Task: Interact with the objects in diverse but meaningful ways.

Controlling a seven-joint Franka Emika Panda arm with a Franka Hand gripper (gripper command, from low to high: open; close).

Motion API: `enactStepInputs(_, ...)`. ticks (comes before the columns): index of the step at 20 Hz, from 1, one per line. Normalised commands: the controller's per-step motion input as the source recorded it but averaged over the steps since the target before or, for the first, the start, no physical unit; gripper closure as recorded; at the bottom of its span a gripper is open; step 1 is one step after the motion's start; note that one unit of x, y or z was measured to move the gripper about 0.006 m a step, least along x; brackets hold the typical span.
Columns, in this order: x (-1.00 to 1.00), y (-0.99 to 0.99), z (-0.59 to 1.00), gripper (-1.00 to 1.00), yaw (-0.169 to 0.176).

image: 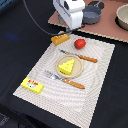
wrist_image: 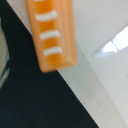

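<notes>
My white gripper (image: 65,29) hangs just above the golden bread loaf (image: 60,39), which lies at the far corner of the pale placemat (image: 95,80). Its fingers are open. In the wrist view the bread loaf (wrist_image: 52,35) shows close up in the upper left of the frame, orange with white stripes, half on the placemat (wrist_image: 100,75). The red fruit (image: 80,43) sits beside the loaf. A yellow holed cheese wedge (image: 66,64) rests on a tan plate (image: 76,73). The yellow box with red marks (image: 32,85) lies at the mat's near corner. The grey pot (image: 93,13) stands behind the gripper.
A knife (image: 80,56) and a fork (image: 66,79) with orange handles flank the plate. The pot stands on a brown board (image: 107,27) with a pale bowl (image: 123,17) at the exterior view's right edge. A black cable (image: 36,20) trails from the arm over the dark table.
</notes>
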Motion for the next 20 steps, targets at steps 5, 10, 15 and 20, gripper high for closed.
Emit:
enactStepInputs(5, 0.10, -1.00, 0.34, -1.00, -0.010)
enactStepInputs(10, 0.11, -1.00, 0.21, -1.00, 0.000)
enactStepInputs(15, 0.01, -0.99, -0.15, -1.00, -0.011)
enactStepInputs(20, -0.01, -1.00, -0.28, -1.00, -0.019)
